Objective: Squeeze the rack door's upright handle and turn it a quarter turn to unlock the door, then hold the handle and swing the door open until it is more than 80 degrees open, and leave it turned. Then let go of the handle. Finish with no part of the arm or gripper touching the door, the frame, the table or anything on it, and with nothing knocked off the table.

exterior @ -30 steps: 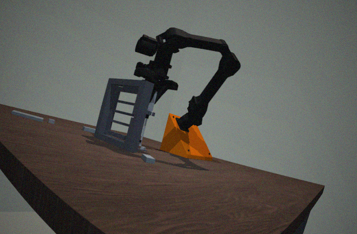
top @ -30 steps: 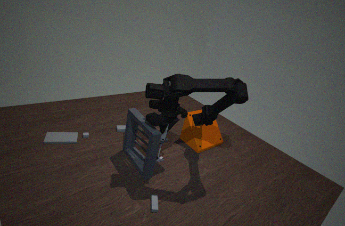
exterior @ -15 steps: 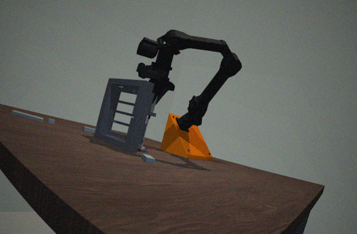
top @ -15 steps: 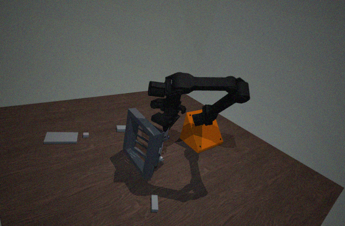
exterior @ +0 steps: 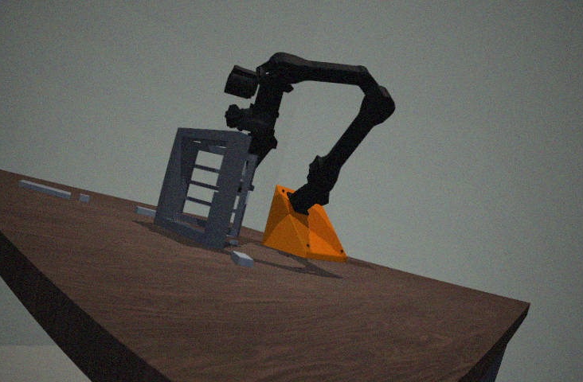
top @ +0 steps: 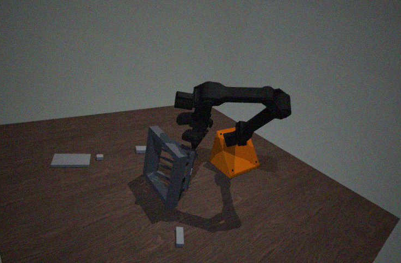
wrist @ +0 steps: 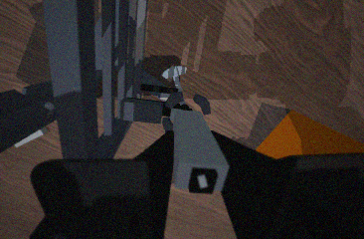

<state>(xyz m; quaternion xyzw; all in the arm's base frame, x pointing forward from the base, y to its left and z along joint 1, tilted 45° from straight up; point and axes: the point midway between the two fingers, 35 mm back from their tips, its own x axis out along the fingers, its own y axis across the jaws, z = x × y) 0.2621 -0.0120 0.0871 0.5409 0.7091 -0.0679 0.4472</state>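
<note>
The blue-grey rack frame (top: 177, 182) (exterior: 224, 198) (wrist: 65, 50) stands upright on the table. Its door (exterior: 243, 198) stands a little ajar on the robot's side, with a narrow gap beside the frame post. My gripper (top: 193, 146) (exterior: 256, 162) points down beside the door's free edge. It is shut on the grey upright handle (wrist: 199, 141), whose top shows between the black fingers in the wrist view. The handle's exact turn angle is hard to tell. In the top and exterior views, the fingers and frame hide most of the handle.
The orange robot base (top: 235, 159) (exterior: 285, 234) (wrist: 299, 136) stands close to the door side. A flat grey slab (top: 70, 159) and a small cube (top: 99, 156) lie beyond the frame. One grey block (top: 141, 149) lies behind the frame, another (top: 179, 236) nearer the camera.
</note>
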